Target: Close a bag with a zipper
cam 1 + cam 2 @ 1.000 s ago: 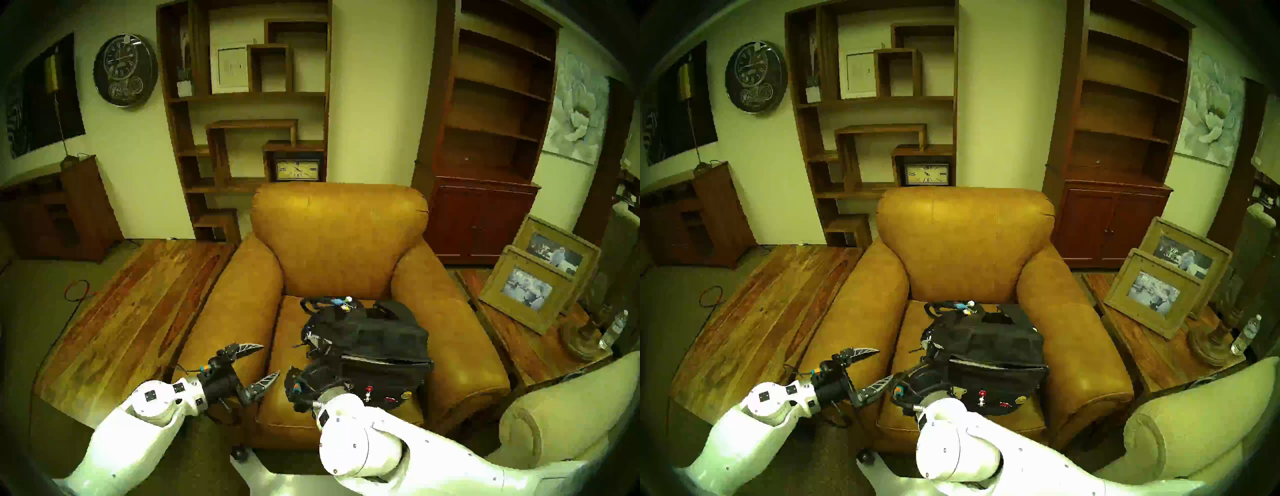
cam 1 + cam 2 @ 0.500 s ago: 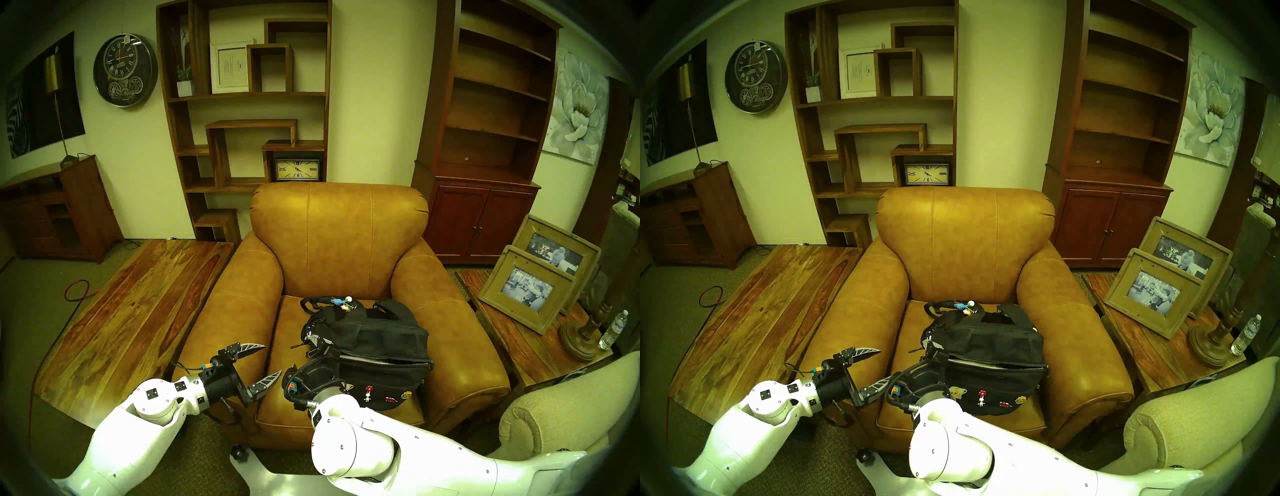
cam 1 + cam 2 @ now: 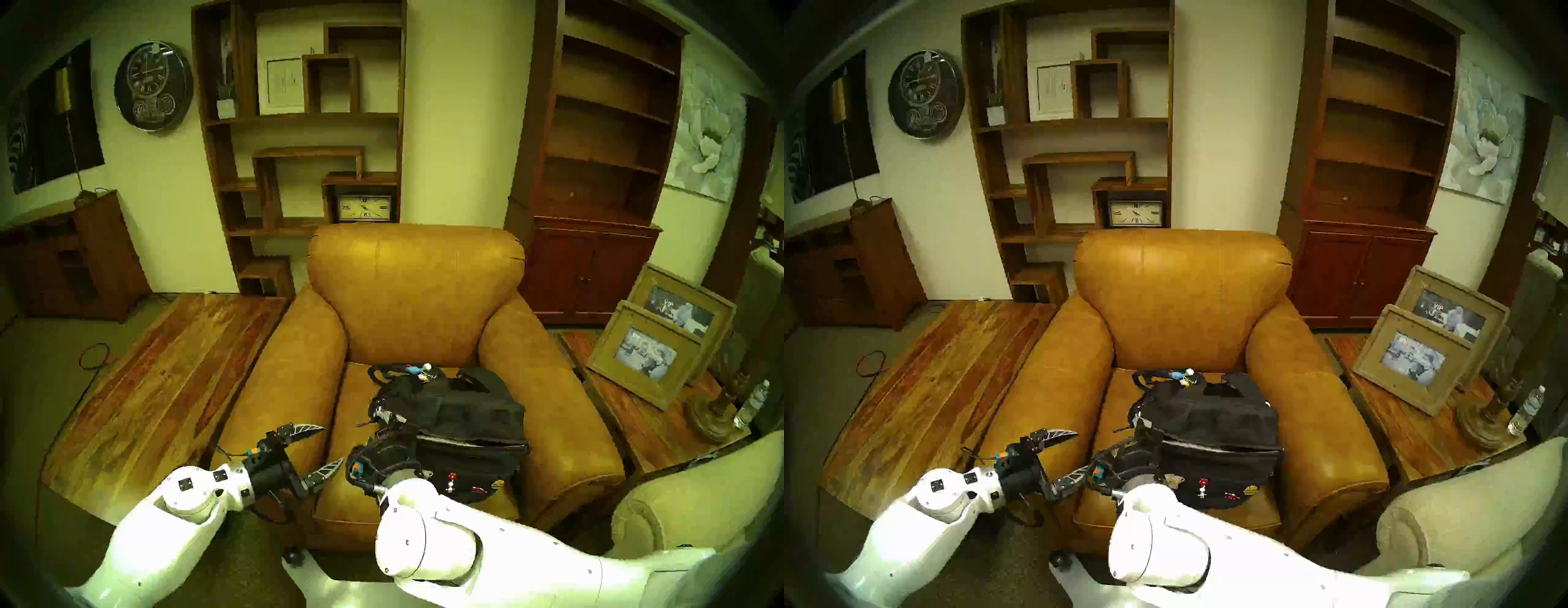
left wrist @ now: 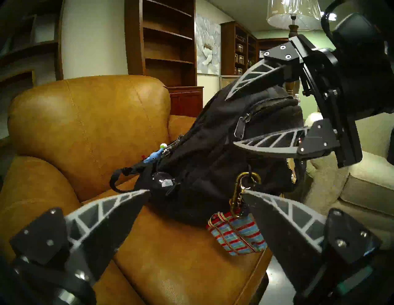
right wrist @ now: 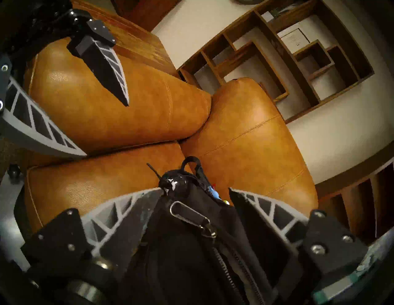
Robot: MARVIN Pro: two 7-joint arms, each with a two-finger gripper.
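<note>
Since the earlier frame your right gripper point(image 5: 197, 192) has narrowed a little and tipped further onto the bag point(image 3: 466, 418); your left gripper point(image 3: 329, 443) has not shifted. You now have the right fingers point(image 5: 119, 215) standing apart on either side of the bag's near left corner, with the pull point(image 5: 190, 216) lying between them but not pinched; they clamp nothing. One finger crosses just above the pull in the left wrist view and the other just below it. From that pull the zipper point(image 3: 471, 442) runs away to the right of your right gripper along the top of the front pocket, and it gapes there. Pins point(image 3: 453, 479) dot the pocket face just right of your right wrist. Your left gripper hangs wide open and empty, left of the right one, over the armchair point(image 3: 415, 297) seat's front edge. Just ahead of it lie a small striped pouch point(image 4: 236, 234) and a brass clip point(image 4: 243, 187), touching the bag's lower edge. Charms point(image 3: 418, 370) sit beyond the bag, near the chair back.
</note>
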